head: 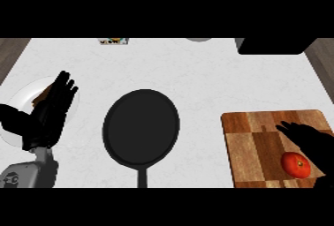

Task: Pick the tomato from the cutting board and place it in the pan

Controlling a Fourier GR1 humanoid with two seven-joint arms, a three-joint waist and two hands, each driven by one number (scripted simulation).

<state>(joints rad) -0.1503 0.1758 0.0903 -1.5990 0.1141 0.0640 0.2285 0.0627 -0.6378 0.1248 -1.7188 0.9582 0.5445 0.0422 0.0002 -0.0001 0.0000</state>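
Note:
A red tomato (296,165) lies on the wooden cutting board (251,145) at the lower right. My right hand (312,140) hovers over the board just above and right of the tomato, fingers stretched toward the upper left, open and holding nothing. The black pan (142,128) sits in the middle of the white counter, handle pointing toward me. At the left, my left hand (49,114) rests open with fingers up.
A white plate (20,99) lies under the left hand, with something brown partly hidden on it. A black object (272,46) stands at the far right, with a small package (113,41) and a grey round thing (198,39) along the far edge.

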